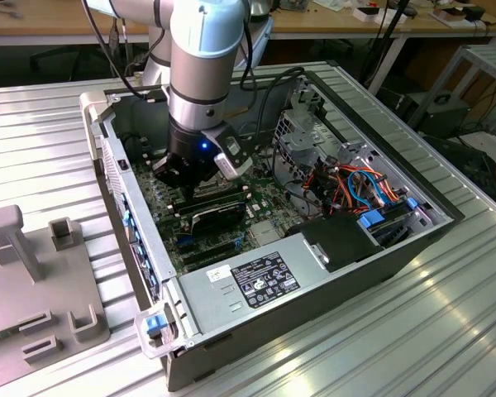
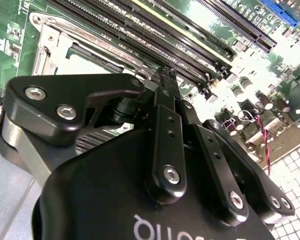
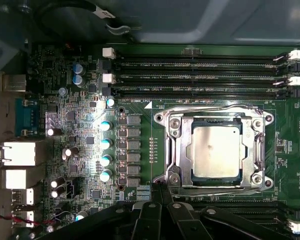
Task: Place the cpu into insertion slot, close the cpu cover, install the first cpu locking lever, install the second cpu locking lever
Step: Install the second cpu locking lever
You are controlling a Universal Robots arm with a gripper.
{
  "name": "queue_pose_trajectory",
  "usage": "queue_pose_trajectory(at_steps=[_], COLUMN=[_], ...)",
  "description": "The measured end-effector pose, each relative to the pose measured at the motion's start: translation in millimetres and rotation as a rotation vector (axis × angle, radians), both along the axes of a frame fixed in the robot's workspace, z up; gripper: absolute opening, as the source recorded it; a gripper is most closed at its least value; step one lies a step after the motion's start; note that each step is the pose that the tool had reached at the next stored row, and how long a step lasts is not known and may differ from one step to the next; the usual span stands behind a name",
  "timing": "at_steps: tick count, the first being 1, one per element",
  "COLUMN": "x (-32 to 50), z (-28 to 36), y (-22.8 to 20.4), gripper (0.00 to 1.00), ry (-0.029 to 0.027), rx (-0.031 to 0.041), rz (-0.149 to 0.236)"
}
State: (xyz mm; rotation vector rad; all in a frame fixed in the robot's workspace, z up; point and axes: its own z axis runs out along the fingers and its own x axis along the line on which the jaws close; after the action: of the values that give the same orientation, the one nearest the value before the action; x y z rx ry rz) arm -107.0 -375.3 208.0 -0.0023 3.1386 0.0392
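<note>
The cpu (image 3: 215,151) sits flat in the insertion slot (image 3: 182,131) on the green motherboard (image 3: 140,150), its dull silver top showing through the central opening of the cpu cover (image 3: 255,145), which lies closed over it. In the first wrist view, thin wire levers run along the frame's edges, and the tool (image 3: 162,192) hangs just beside the corner of the frame nearest the camera, its black fingertips pressed together to a narrow point with nothing between them.

The main risk, as I judge it, is a slip: a lever wire is thin and springy, and if the closed tip rides off it, the tip could strike the small capacitors (image 3: 106,142) near the socket or scrape the board. A push at an angle could also leave a lever short of its hook, so the cover would not clamp evenly on the chip.

Whether either lever is already latched is hard to make out; the hooks are small and the metal glares. In the second wrist view the tool's own black body (image 2: 155,165) covers most of the socket, and in the exterior view the arm (image 1: 205,83) hides the socket inside the computer case (image 1: 314,289) on the ribbed tabletop (image 1: 446,331).
</note>
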Motion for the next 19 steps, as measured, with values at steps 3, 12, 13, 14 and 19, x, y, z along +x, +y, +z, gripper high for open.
queue_pose_trajectory(at_steps=[3, 12, 13, 14, 19], x=[0.0, 0.0, 0.0, -0.1, -0.1], z=[-1.1, -4.6, -4.6, -4.6, -4.0], y=[0.1, 0.1, 0.1, 0.1, -2.3], gripper=[0.11, 0.11, 0.11, 0.11, 0.11], ry=[0.0, 0.0, 0.0001, 0.0001, 0.0], rx=[0.0, 0.0001, 0.0001, 0.0, -0.0001], rz=[0.0, 0.0, 0.0, 0.0, 0.0])
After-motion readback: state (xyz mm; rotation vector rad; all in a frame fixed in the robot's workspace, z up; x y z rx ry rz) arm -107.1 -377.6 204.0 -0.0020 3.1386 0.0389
